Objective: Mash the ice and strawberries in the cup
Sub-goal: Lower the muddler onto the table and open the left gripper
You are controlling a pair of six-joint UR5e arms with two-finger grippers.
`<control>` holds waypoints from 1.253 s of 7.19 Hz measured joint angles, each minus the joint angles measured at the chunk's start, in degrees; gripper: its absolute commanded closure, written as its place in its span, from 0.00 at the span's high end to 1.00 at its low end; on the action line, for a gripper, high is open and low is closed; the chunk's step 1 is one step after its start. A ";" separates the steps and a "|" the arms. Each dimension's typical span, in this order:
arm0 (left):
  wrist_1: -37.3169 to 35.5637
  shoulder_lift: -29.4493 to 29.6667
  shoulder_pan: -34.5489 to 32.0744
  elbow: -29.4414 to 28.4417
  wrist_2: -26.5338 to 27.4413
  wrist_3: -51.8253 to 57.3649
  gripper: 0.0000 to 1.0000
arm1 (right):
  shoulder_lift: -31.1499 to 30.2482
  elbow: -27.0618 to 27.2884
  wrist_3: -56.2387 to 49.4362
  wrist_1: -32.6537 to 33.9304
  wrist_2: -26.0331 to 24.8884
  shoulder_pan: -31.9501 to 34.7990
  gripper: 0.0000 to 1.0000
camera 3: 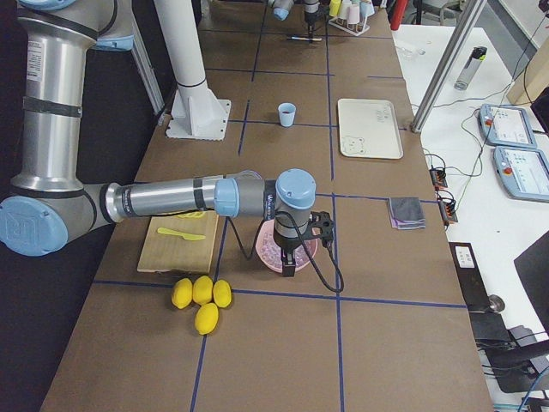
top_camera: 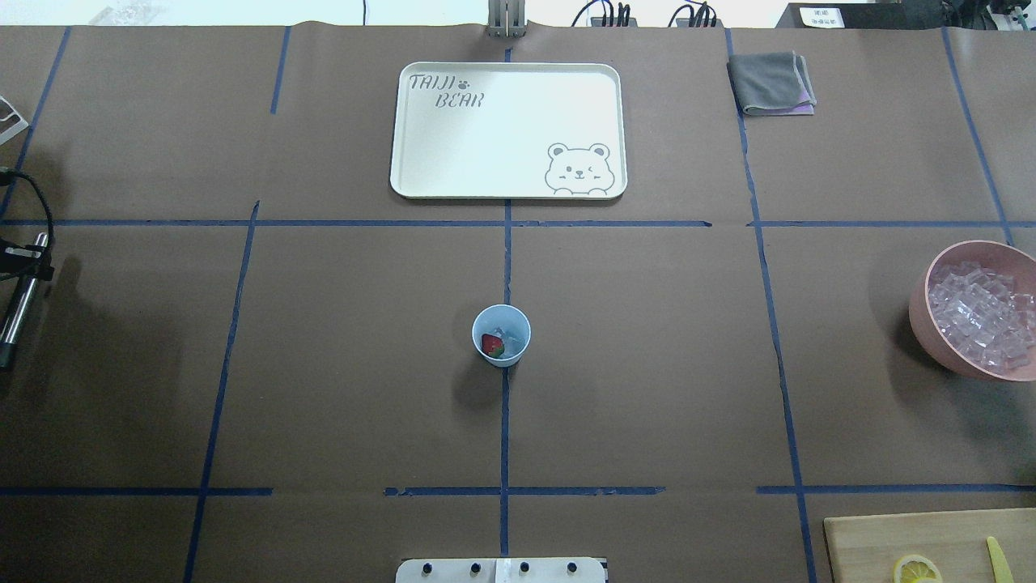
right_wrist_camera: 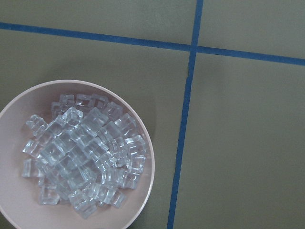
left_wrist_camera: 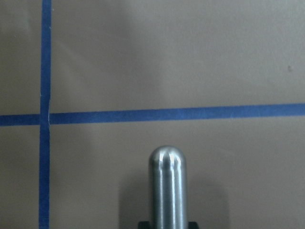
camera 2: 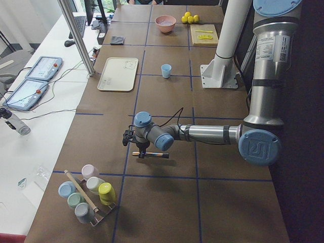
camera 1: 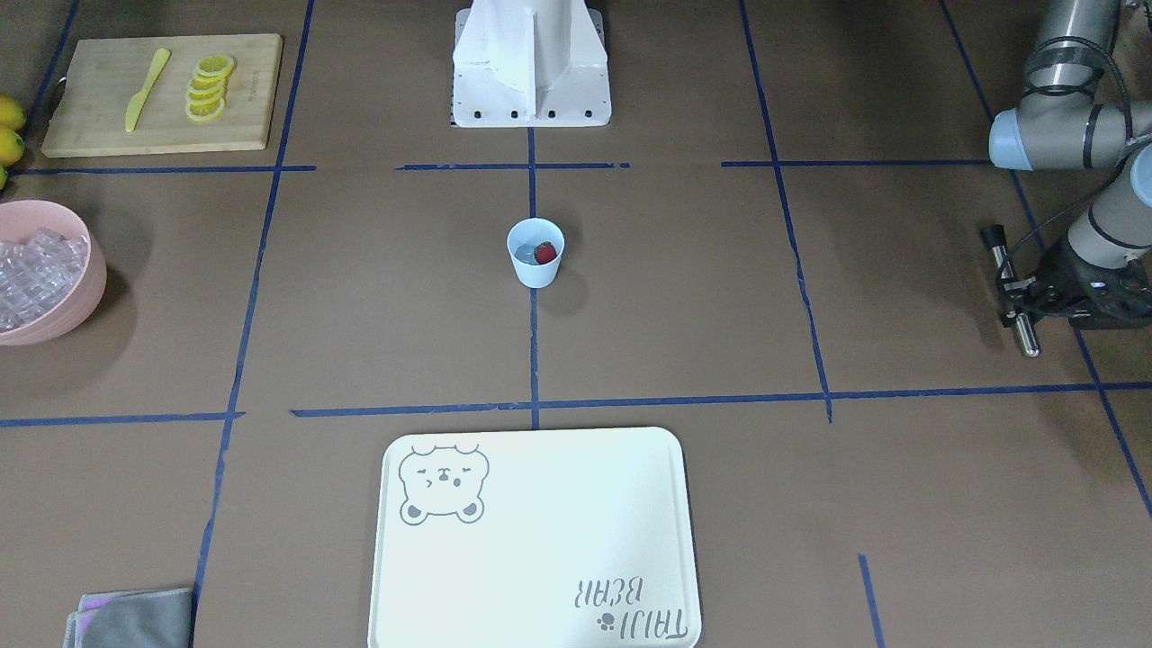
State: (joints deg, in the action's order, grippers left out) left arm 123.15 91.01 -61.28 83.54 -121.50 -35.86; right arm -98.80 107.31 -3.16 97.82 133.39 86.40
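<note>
The pale blue cup (camera 1: pixel 536 268) (top_camera: pixel 501 358) stands upright at the table's middle. Inside it lie one red strawberry (camera 1: pixel 545 254) (top_camera: pixel 492 345) and a few clear ice cubes (top_camera: pixel 509 338). My left gripper (camera 1: pixel 1015 295) (top_camera: pixel 23 267) hovers far off at the table's left side, shut on a metal rod (camera 1: pixel 1026 335) (left_wrist_camera: pixel 167 186) that lies nearly level above the table. My right gripper (camera 3: pixel 290 257) hangs over the pink bowl (right_wrist_camera: pixel 148 191) of ice (right_wrist_camera: pixel 81 157). It shows only in the exterior right view, so I cannot tell whether it is open or shut.
A white bear tray (top_camera: pixel 421 162) lies beyond the cup. The pink bowl (top_camera: pixel 919 312) sits at the right edge, with a cutting board (camera 1: pixel 99 126) holding lemon slices (camera 1: pixel 209 88) and a yellow knife (camera 1: pixel 146 90) nearby. Whole lemons (camera 3: pixel 199 296), a grey cloth (top_camera: pixel 769 82) and a rack of cups (camera 2: pixel 88 195) stand at the ends.
</note>
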 measured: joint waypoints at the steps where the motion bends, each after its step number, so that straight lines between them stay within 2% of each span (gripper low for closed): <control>1: 0.04 -0.02 0.01 -0.02 -0.24 0.00 1.00 | 0.01 0.00 0.00 0.00 -0.03 0.00 0.99; 4: -0.09 -0.03 -0.03 0.25 -0.43 0.10 1.00 | 0.01 0.04 0.00 0.00 0.01 0.00 0.99; 6: -0.66 -0.01 -0.47 1.62 -4.38 2.84 1.00 | 0.01 0.08 0.00 0.00 0.01 0.00 0.99; 8: -5.79 0.14 -6.23 2.34 -9.94 13.56 1.00 | 0.12 0.09 0.02 0.00 -0.07 0.00 0.99; 9: -12.32 0.42 -11.77 2.71 -10.96 22.82 1.00 | 0.21 0.09 0.21 0.00 -0.38 0.00 0.99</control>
State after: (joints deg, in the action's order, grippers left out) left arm 110.84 91.43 -73.04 86.25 -132.46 -13.04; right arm -98.60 107.40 -2.96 97.82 133.01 86.40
